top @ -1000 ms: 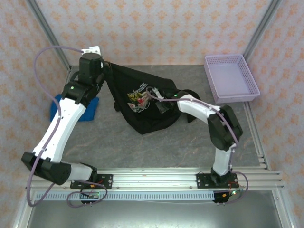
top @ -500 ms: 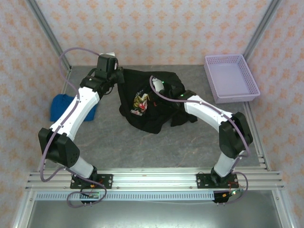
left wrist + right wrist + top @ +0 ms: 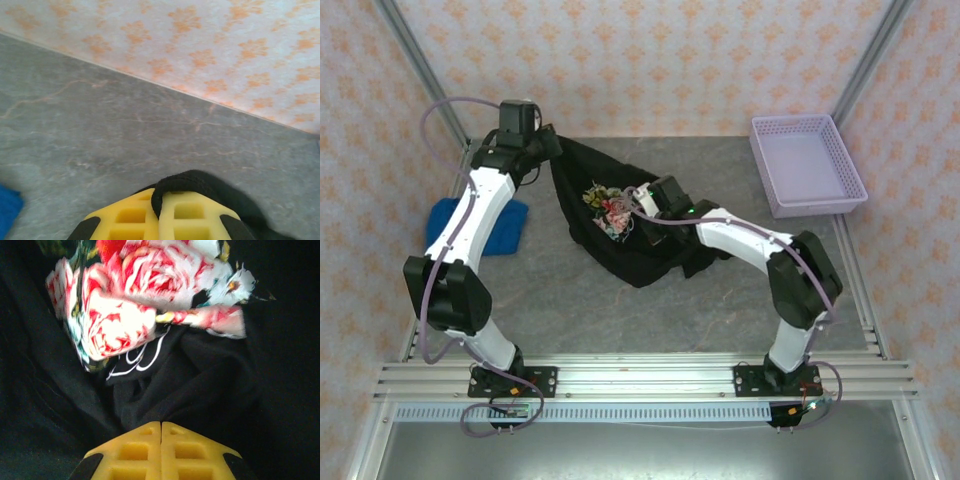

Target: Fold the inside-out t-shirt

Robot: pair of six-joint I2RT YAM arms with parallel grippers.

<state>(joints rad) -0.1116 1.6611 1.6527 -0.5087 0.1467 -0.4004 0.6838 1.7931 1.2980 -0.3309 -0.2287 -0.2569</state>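
One large black cloth t-shirt (image 3: 632, 258), soft and rumpled, lies at the far middle of the grey marbled table (image 3: 580, 310). It is stretched in a slanting band between two grippers, and its loose bulk spreads toward the near side. One print of red and white roses (image 3: 608, 203) shows on the cloth between the two grips.

There are two arms. The left gripper (image 3: 547, 143) is at the shirt's far-left corner, close to the back wall. In the left wrist view, the left gripper (image 3: 159, 200) has its yellow pads (image 3: 131, 216) drawn narrow, with a fold of black cloth clamped between them and curling over their tips. The right gripper (image 3: 642, 203) sits on the middle of the shirt, just right of the rose print. In the right wrist view, the right gripper (image 3: 161, 429) has its pads pressed together, with black folds gathering into their tips and the roses (image 3: 135, 300) just beyond, so it appears to pinch the shirt.

One bright blue folded cloth garment (image 3: 505, 228) lies at the left edge of the table, partly under the left arm and apart from the shirt. One lavender plastic mesh basket (image 3: 820, 207) stands at the far right, well apart from the shirt
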